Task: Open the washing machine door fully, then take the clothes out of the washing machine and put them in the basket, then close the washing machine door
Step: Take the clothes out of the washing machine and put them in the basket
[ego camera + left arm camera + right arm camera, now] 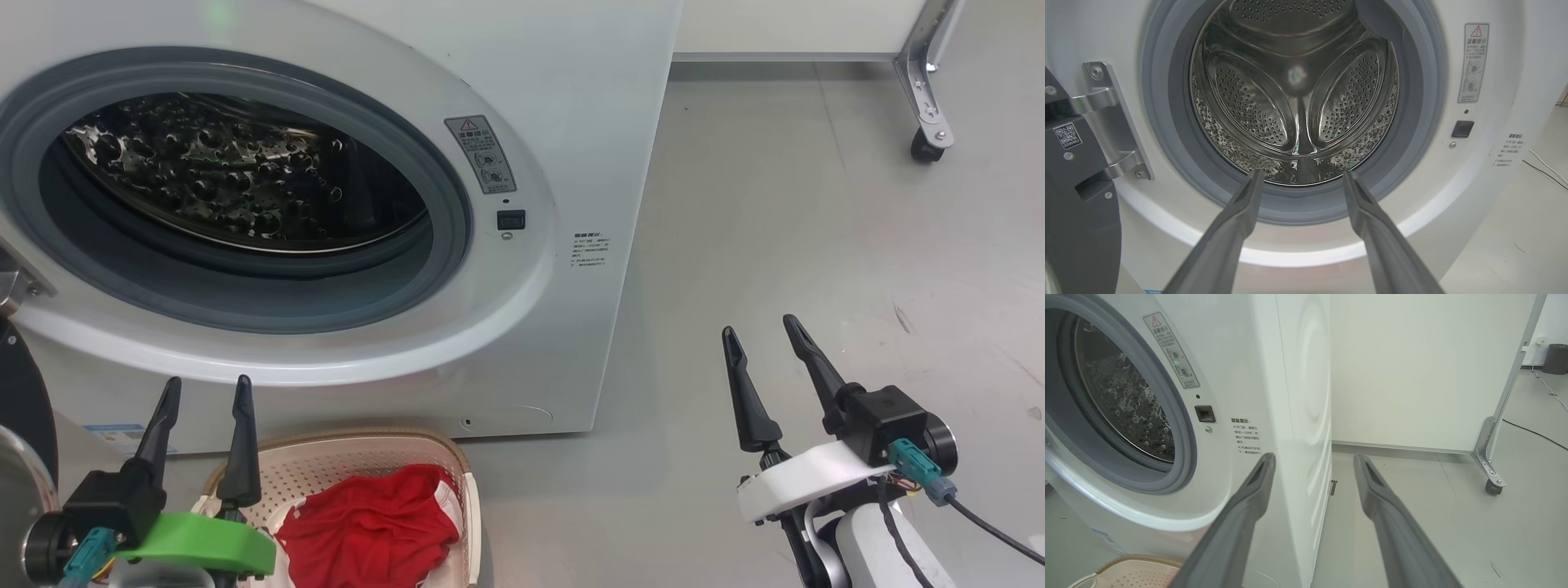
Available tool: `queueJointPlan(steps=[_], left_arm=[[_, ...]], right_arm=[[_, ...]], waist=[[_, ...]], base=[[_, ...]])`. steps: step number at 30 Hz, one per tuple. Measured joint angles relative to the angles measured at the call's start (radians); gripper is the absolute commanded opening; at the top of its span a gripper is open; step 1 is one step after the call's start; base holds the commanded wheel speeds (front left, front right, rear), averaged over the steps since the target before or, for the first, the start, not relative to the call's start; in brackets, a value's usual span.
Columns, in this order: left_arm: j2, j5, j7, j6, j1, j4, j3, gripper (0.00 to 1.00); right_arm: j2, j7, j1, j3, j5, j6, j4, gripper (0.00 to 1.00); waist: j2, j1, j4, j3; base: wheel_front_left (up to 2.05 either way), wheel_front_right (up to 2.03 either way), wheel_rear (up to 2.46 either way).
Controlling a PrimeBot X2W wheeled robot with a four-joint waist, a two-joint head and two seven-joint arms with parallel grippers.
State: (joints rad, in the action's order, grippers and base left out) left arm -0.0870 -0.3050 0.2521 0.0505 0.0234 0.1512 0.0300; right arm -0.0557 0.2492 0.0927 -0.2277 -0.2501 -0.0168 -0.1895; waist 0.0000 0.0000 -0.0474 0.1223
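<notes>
1. Head view: I have the washing machine (571,98) with its porthole uncovered and the steel drum (245,171) showing bare metal. The clothes (367,523), red with white trim, lie heaped in the basket (367,437) on the floor (816,245) just before the machine. The left gripper (208,380) shows in front of the basket's left side. The right gripper (759,325) is over bare floor, well to the right. Both have their fingers spread wide and hold nothing. The washing machine door (18,392) is a dark sliver at the left edge, swung out.
2. Left wrist view: I look between the parted fingers straight into the drum, and no fabric is to be seen there. The door's black rim and its metal hinge (1114,122) sit to the left.
3. Right wrist view: the fingers point past the machine's right corner. A corner of the basket's rim peeps in at lower left.
4. My reading: unloading looks finished, and closing the door is the step in hand. The next move calls for the left gripper to get behind the door's outer face and swing it across until the latch catches, clear of the basket.
</notes>
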Motion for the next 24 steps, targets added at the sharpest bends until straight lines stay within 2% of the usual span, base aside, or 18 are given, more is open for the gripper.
queueJointPlan(steps=[24], left_arm=[[0.013,0.022,0.0,0.025,-0.023,-0.006,-0.015,1.0]], right_arm=[[0.003,0.0,-0.001,0.002,0.0,-0.009,0.0,1.0]], waist=[[0.0,0.0,-0.002,0.003]], base=[[-0.06,0.06,0.0]])
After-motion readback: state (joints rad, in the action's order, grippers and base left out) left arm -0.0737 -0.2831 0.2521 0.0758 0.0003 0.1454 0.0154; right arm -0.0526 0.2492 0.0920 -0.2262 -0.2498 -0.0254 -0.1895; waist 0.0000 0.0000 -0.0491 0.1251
